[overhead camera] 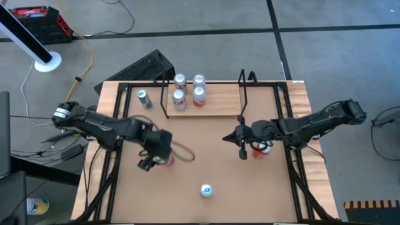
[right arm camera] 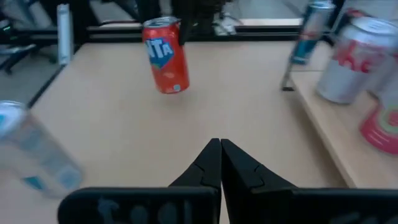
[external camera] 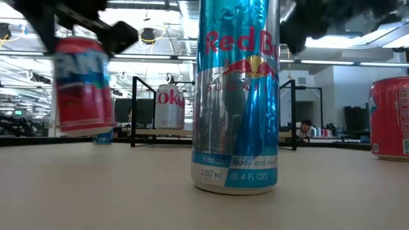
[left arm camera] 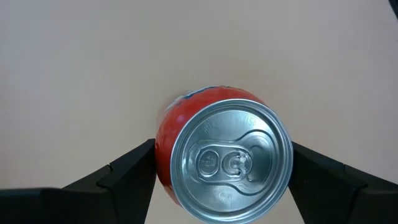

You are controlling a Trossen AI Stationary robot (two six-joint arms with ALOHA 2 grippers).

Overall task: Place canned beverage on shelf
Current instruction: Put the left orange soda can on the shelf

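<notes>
Tabletop carries several loose cans. A tall blue-and-silver Red Bull can stands upright near the front edge, well apart from both arms; in the low view it fills the middle of the picture and blocks much of what lies behind. A small blue can stands near the shelf's left end, off the plank. A red can sits on the table under the right arm.

The shelf lies across the far side of the table, its long axis running left to right. Four cans stand upright on its left part (silver tops up, in a tight two-by-two group); the right part of the plank is bare.

Left gripper: fingers spread wide around the red Fanta can, one on each side, grasping it. The can is upright, long axis vertical, top toward the wrist camera; low view shows it lifted clear of the table, left of centre, well short of the shelf.

Right gripper: fingers clenched together, holding nothing, just right of table centre.
</notes>
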